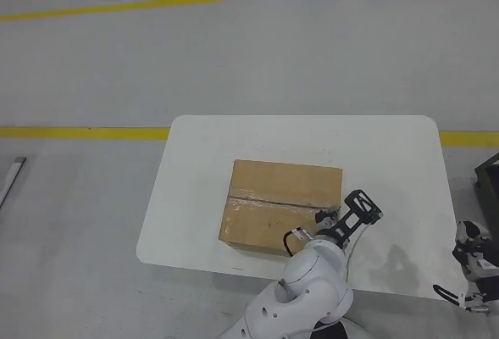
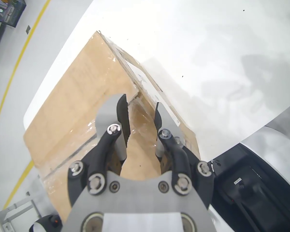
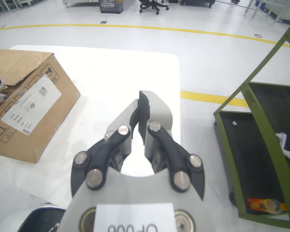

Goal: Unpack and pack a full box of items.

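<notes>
A closed brown cardboard box (image 1: 279, 206), taped along its top seam, lies in the middle of the white table (image 1: 385, 144). My left gripper (image 2: 139, 102) is open and hovers over the box (image 2: 79, 97) at its right end, one finger on each side of the taped seam end. From above, the left gripper (image 1: 361, 206) sits at that same end. My right gripper (image 3: 142, 97) is shut on nothing and hangs near the table's right front corner, well away from the box (image 3: 31, 92), whose labelled end faces it. From above, the right gripper (image 1: 476, 254) is off the table's right side.
A green cart (image 3: 256, 112) stands to the right of the table, holding an orange bottle (image 3: 265, 205) and a small white part (image 3: 284, 143). Bare tabletop lies behind and right of the box. A yellow floor line (image 1: 71, 133) runs behind the table.
</notes>
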Controlling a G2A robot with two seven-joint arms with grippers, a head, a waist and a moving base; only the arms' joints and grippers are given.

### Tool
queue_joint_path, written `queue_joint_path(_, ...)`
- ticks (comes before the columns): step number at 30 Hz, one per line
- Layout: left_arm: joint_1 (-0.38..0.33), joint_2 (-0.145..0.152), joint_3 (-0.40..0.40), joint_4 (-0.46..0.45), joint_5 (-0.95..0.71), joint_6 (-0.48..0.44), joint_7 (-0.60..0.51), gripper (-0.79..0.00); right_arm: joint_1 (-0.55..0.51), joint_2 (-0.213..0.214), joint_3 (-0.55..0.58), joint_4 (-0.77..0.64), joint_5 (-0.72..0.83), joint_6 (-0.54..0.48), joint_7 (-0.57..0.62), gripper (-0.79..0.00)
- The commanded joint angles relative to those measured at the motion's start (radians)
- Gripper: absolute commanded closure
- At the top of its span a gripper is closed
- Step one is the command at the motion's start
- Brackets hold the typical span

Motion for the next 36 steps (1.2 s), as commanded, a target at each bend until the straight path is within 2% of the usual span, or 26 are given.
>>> queue_joint_path(1,0.004,-0.002,-0.005,-0.01,0.015,-0.003,-0.003,-0.256,0.0,0.0,0.0,0.0,0.0,0.0,0.0,0.0)
queue_joint_path(15,0.043,-0.013,-0.036,-0.042,0.067,-0.027,-0.004,-0.274,0.0,0.0,0.0,0.0,0.0,0.0,0.0,0.0)
queue_joint_path(19,0.051,-0.017,-0.045,-0.054,0.08,-0.028,0.002,-0.314,0.0,0.0,0.0,0.0,0.0,0.0,0.0,0.0)
queue_joint_path(26,0.061,-0.024,-0.047,-0.076,0.101,-0.054,0.001,-0.339,0.0,0.0,0.0,0.0,0.0,0.0,0.0,0.0)
queue_joint_path(36,0.069,-0.037,-0.066,-0.033,0.088,-0.078,-0.004,-0.339,0.0,0.0,0.0,0.0,0.0,0.0,0.0,0.0)
